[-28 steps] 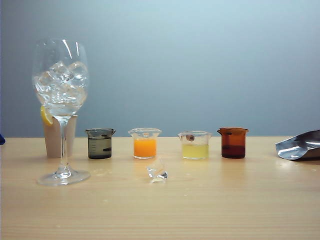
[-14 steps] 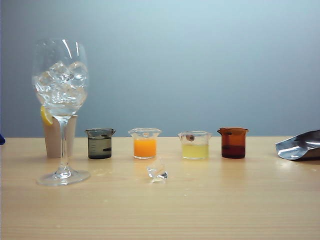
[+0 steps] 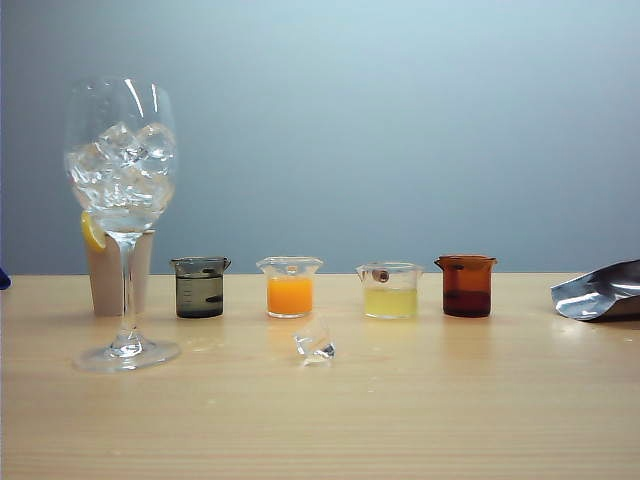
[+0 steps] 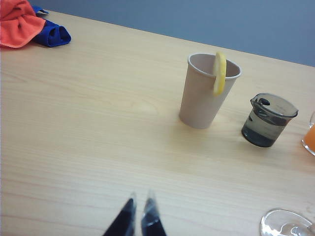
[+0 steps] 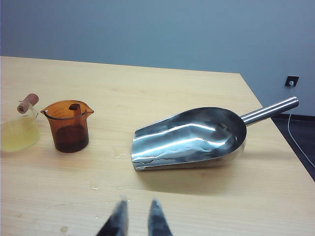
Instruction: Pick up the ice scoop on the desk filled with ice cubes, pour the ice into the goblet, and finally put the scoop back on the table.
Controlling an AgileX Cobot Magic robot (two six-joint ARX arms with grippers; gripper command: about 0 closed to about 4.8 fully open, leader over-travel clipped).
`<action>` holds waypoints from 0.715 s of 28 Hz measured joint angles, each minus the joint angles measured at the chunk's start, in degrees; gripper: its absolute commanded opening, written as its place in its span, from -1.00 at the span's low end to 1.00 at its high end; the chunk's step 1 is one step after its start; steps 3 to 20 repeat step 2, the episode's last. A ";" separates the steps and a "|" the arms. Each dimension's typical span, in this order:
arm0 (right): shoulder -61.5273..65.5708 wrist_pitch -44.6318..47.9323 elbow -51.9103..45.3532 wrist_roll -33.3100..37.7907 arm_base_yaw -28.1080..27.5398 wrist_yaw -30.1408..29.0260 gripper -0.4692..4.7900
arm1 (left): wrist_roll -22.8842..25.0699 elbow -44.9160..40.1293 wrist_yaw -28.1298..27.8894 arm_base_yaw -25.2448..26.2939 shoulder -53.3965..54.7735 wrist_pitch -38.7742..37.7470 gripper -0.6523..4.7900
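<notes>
The goblet (image 3: 127, 290) stands upright at the left of the desk (image 3: 400, 420), its bowl filled with ice cubes (image 3: 122, 160). One loose ice cube (image 3: 315, 345) lies on the wood in front of the beakers. The ice scoop (image 5: 192, 137) lies empty on the table at the far right, handle pointing away from the beakers; the exterior view shows only its edge (image 3: 600, 290). My right gripper (image 5: 139, 202) hovers short of the scoop, jaws a little apart, nothing between them. My left gripper (image 4: 141, 199) hangs over bare wood near the goblet's foot (image 4: 288, 223), its tips almost touching and empty.
A row of small beakers stands mid-table: grey (image 3: 200, 287), orange (image 3: 290, 288), yellow (image 3: 390, 292), amber (image 3: 466, 287). A paper cup (image 4: 206, 91) with a lemon slice stands behind the goblet. Red (image 4: 17, 22) and blue (image 4: 51, 34) cloths lie at the far left. The scoop's handle (image 5: 270, 110) reaches out past the table's right edge.
</notes>
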 measured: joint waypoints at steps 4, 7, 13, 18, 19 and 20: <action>0.00 0.00 0.00 -0.02 0.00 0.00 -0.58 | 0.00 0.00 0.00 0.00 0.00 0.00 -0.65; 0.00 0.00 0.00 -0.02 0.00 0.00 -0.58 | 0.00 0.00 0.00 0.00 0.00 0.00 -0.65; 0.00 0.00 0.00 -0.02 0.00 0.00 -0.58 | 0.00 0.00 0.00 0.00 0.00 0.00 -0.65; 0.00 0.00 0.00 -0.02 0.00 0.00 -0.58 | 0.00 0.00 0.00 0.00 0.00 0.00 -0.65; 0.00 0.00 0.00 -0.02 0.00 0.00 -0.58 | 0.00 0.00 0.00 0.00 0.00 0.00 -0.65; 0.00 0.00 0.00 -0.02 0.00 0.00 -0.58 | 0.00 0.00 0.00 0.00 0.00 0.00 -0.65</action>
